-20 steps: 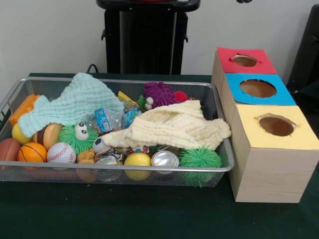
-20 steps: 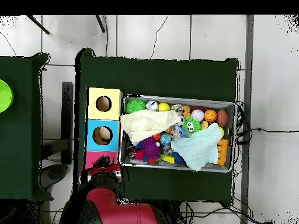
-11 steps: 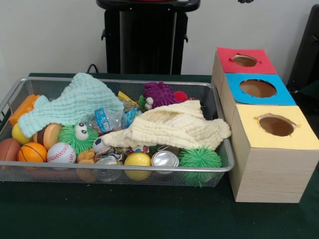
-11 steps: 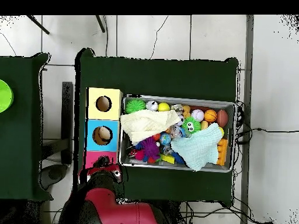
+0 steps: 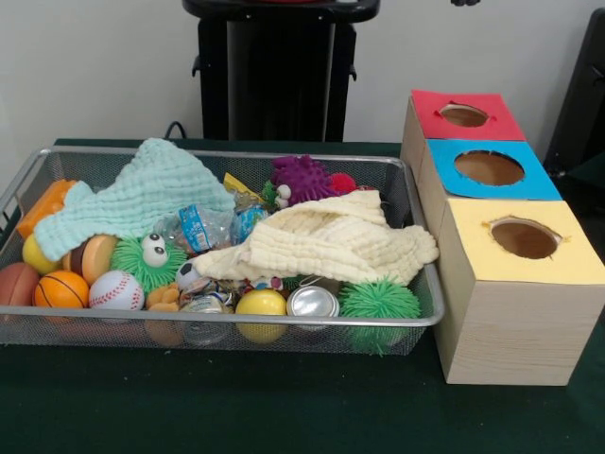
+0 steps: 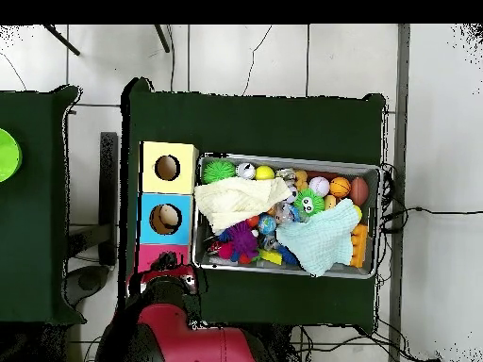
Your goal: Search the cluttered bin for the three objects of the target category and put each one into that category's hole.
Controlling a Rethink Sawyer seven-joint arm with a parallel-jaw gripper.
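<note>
Sitting on the green table [image 5: 236,416], the wire bin [image 5: 57,331] is packed with clutter. A mint cloth [image 5: 142,194] drapes the left half; a cream cloth [image 5: 331,241] covers the right-centre. Along the near wall, left to right: basketball [image 5: 60,289], baseball [image 5: 115,290], yellow ball [image 5: 261,304], can [image 5: 313,302], green spiky ball [image 5: 379,300]. A googly-eyed green fuzzy toy [image 5: 146,260] lies just behind the baseball, a plastic bottle [image 5: 194,228] beside it. A purple spiky toy [image 5: 304,178] sits at the far wall.

Right of the bin, three boxes touch in a row: red [image 5: 465,115] farthest, blue [image 5: 490,168] between, yellow [image 5: 525,238] nearest, each with a hole on top.

Overhead, the arm [image 6: 184,339] hangs over the red box end; gripper [image 6: 168,275] state: cannot tell.
</note>
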